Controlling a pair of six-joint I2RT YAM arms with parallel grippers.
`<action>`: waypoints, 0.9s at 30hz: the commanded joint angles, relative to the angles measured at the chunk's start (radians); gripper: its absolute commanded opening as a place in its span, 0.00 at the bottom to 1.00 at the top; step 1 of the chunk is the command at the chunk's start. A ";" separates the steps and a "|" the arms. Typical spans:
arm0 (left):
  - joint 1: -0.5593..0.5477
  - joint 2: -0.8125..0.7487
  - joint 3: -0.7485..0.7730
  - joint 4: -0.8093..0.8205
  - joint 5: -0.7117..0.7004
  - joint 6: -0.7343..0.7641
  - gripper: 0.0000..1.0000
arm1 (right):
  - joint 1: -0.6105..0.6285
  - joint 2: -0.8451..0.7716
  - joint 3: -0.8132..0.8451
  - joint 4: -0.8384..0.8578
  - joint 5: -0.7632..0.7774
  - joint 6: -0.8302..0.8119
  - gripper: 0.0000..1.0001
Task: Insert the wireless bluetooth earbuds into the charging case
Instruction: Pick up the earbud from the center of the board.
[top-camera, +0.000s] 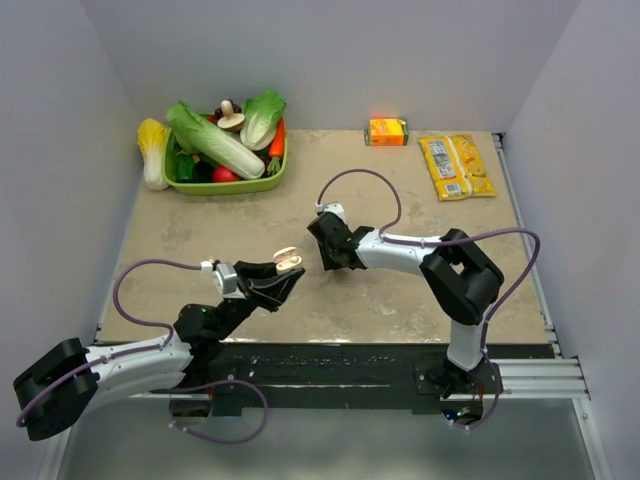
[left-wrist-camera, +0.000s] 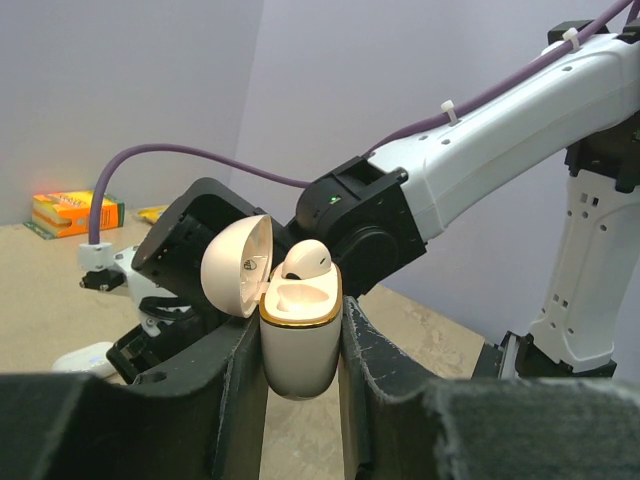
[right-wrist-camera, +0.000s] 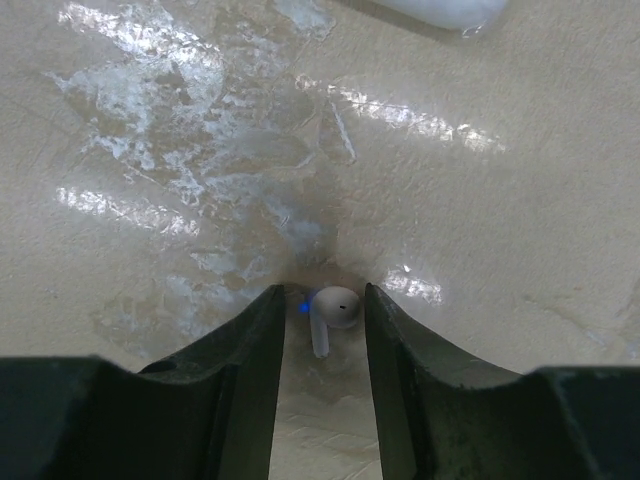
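Left wrist shows glossy, gold-rimmed charging case (left-wrist-camera: 300, 345) open.

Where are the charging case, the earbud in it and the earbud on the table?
charging case (left-wrist-camera: 300, 350), left wrist view, lower shell
earbud in the case (left-wrist-camera: 306, 260), left wrist view, rounded head
earbud on the table (right-wrist-camera: 335, 306), right wrist view, rounded head

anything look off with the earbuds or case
One earbud stands proud of the open case, seemingly not seated. The other earbud lies loose on the table between the right fingers.
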 joint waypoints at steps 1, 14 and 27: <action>-0.006 -0.007 -0.192 0.371 -0.010 -0.013 0.00 | -0.018 0.046 0.073 -0.101 -0.048 -0.049 0.41; -0.006 -0.049 -0.203 0.344 -0.012 -0.006 0.00 | -0.035 0.133 0.167 -0.225 -0.081 -0.100 0.41; -0.006 -0.020 -0.197 0.369 -0.002 -0.016 0.00 | -0.035 0.119 0.182 -0.302 -0.065 -0.140 0.42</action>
